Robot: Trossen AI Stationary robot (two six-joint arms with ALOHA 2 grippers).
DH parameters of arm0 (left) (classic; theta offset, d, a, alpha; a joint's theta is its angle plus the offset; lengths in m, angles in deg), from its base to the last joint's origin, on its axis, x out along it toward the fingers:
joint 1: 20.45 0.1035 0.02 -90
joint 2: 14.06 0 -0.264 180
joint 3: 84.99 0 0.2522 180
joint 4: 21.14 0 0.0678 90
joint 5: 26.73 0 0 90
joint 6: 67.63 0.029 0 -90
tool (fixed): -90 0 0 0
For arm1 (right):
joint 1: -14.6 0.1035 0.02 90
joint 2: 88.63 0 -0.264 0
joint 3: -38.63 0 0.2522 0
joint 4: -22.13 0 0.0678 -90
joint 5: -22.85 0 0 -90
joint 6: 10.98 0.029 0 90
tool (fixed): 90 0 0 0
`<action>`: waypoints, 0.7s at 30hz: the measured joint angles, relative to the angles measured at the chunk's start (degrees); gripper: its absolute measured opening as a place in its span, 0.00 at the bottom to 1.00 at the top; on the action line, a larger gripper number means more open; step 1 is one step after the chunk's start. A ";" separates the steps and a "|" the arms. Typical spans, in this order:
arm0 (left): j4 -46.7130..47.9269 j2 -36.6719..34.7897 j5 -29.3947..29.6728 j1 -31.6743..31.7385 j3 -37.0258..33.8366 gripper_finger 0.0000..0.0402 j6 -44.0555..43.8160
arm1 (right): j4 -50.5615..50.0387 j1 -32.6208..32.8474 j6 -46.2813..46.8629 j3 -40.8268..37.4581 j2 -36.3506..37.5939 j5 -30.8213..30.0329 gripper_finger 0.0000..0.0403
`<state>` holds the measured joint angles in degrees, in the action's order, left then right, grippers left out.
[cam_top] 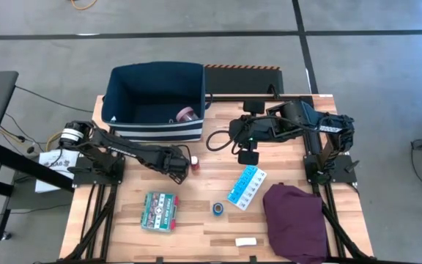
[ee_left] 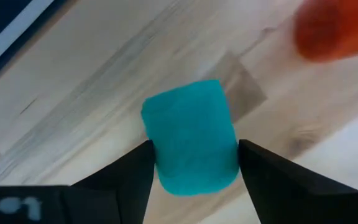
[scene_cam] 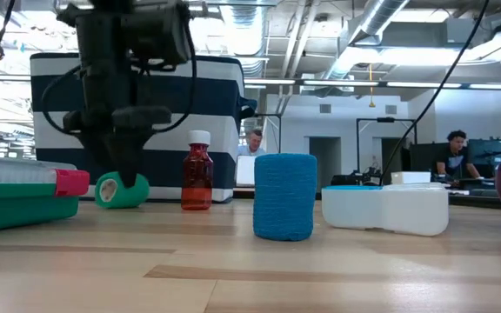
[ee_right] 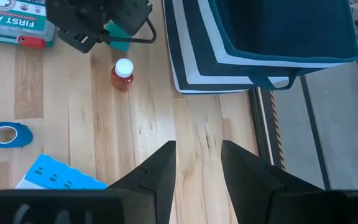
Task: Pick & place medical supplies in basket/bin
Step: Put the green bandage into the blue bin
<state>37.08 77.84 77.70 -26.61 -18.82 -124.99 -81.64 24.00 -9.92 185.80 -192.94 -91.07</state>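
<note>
The green tape roll (ee_left: 191, 146) lies on its side on the table, close in front of the navy bin (cam_top: 156, 132); it also shows in the low view (scene_cam: 111, 191). My left gripper (ee_left: 194, 171) is low over it, open, with one finger on each side of the roll. The white-capped bottle (cam_top: 194, 163) stands just right of it. My right gripper (ee_right: 197, 168) is open and empty, held above the table right of the bin. The pink cup (cam_top: 187, 114) lies inside the bin. My left gripper comes at the green tape roll from above, its fingers (ee_left: 135, 174) beside the roll's curved surface. The roll rests on the table. I cannot tell whether the fingers touch it.
Toward the near edge lie the green-red first aid box (cam_top: 160, 210), the blue tape roll (cam_top: 218, 208), the light-blue pill organizer (cam_top: 247, 186), the white bar (cam_top: 245, 241) and the purple cloth (cam_top: 294, 220). People show in the room beyond the table.
</note>
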 joint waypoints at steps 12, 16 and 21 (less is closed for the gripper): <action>-9.33 0.04 -2.73 4.40 -5.58 0.49 2.57 | 0.01 -0.07 -0.09 0.00 0.00 -0.09 0.30; -8.92 0.04 -3.72 4.40 -3.68 0.32 4.94 | -0.01 -0.20 -0.17 0.00 0.00 -0.13 0.30; -8.02 -0.01 -9.30 3.63 1.07 0.16 6.04 | -0.01 -0.15 -1.05 0.00 0.00 -0.11 0.30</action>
<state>29.06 77.83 68.40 -22.99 -17.75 -118.95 -81.65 23.85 -10.97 185.80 -192.94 -91.18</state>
